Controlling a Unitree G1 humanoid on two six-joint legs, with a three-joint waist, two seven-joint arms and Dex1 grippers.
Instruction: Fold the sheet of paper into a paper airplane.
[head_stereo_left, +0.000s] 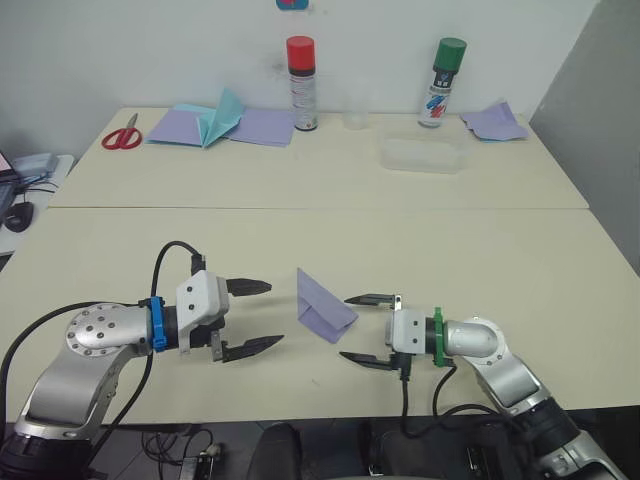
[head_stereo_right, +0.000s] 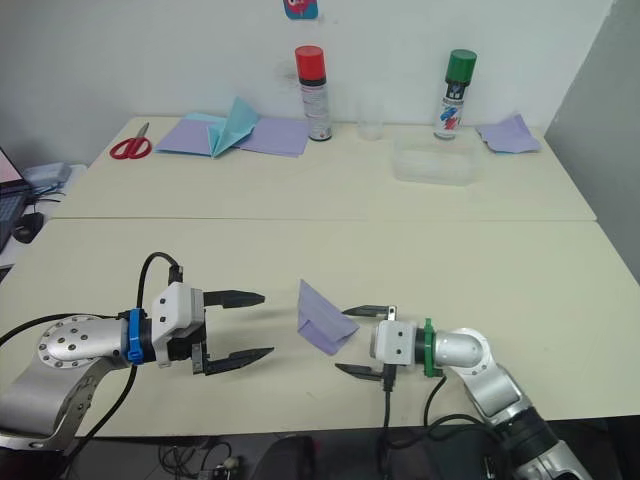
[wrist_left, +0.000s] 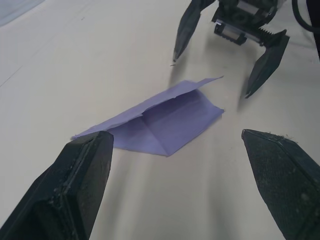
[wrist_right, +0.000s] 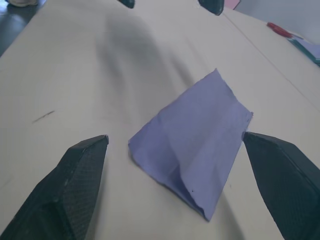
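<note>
**Folded lavender paper lies between 2 open tools**

Left eye view: no writing can be read on the red-capped spray can (head_stereo_left: 302, 84) or the green-capped spray can (head_stereo_left: 441, 82) at the back of the counter (head_stereo_left: 150, 250); their labels show only blurred print. Red scissors (head_stereo_left: 122, 134), wide lavender sheets (head_stereo_left: 262, 126) and a teal pointed paper (head_stereo_left: 224, 115) lie back there too, with a clear plastic box (head_stereo_left: 420, 155) nearer the green-capped can. The left arm reaches in low from the left, its left tool (head_stereo_left: 252, 317) pointing right with both fingers spread apart and holding nothing. The right arm comes in from the lower right, its right tool (head_stereo_left: 362, 328) pointing left, also released and empty. The sheet of paper (head_stereo_left: 324, 304), folded into a layered triangle, lies on the counter between the 2 tools, just beside the right tool's upper fingertip and touching neither.

Left wrist view: the paper (wrist_left: 165, 120) lies flat ahead of the 2 spread fingers (wrist_left: 75, 190), one flap slightly raised, with the right tool beyond it.

Right wrist view: the paper (wrist_right: 197, 137) sits between and ahead of the open fingers (wrist_right: 67, 192), one edge near a fingertip.
</note>
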